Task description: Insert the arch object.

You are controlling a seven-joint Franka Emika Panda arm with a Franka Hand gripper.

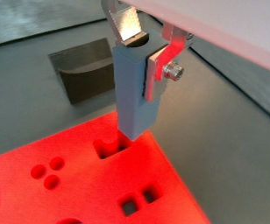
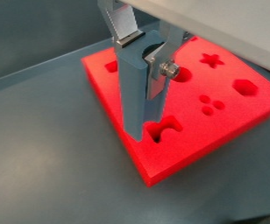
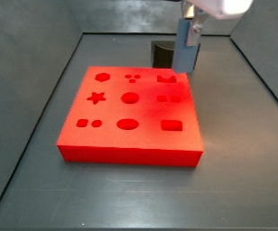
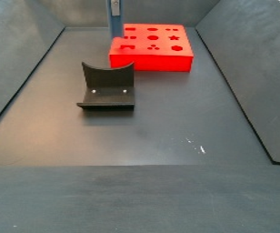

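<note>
The arch object is a tall grey-blue block with a semicircular notch in its upper end. It stands upright between the silver fingers of my gripper, which is shut on it; it also shows in a wrist view. Its lower end sits at the arch-shaped recess near a corner of the red board. I cannot tell if the end is inside the recess. In a side view the gripper holds the block over the board's far right corner.
The red board has several shaped recesses. The dark L-shaped fixture stands on the grey floor in front of the board and shows in a wrist view. Dark sloping walls enclose the floor.
</note>
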